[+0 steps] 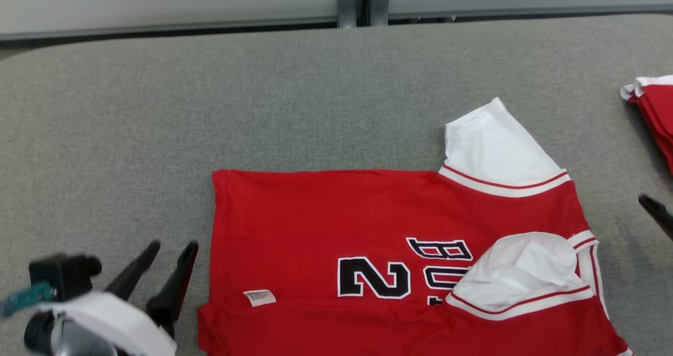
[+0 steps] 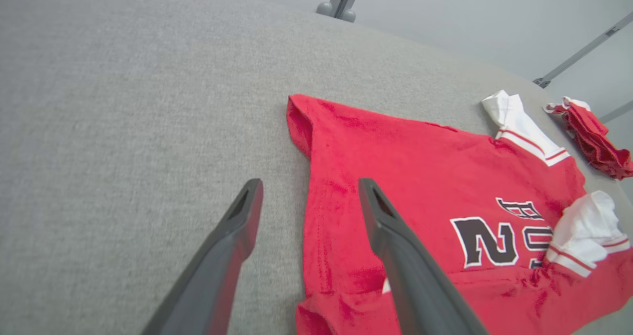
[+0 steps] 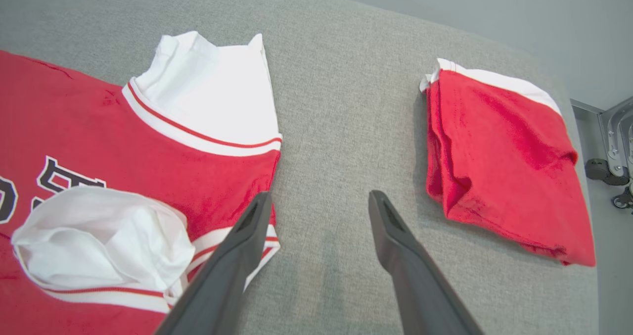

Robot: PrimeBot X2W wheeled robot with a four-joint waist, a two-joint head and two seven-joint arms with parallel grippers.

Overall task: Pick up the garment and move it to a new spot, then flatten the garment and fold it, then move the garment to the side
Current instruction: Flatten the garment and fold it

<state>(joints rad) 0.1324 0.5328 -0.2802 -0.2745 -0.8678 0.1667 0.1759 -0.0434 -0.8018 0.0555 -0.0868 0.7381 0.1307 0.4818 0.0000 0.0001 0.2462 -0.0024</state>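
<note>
Left wrist view: the left gripper hangs open and empty just beside the red jersey's hem end. The right gripper gapes empty by its shoulder end. The jersey lies along the bench's near edge, with its near side and sleeve turned in. Folding looks half done; next, pinch the far white sleeve.

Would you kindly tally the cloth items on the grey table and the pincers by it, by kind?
Spread jersey: 1
Folded red bundle: 1
Pincers: 2 (left pincer, right pincer, both open)
Total: 4
</note>
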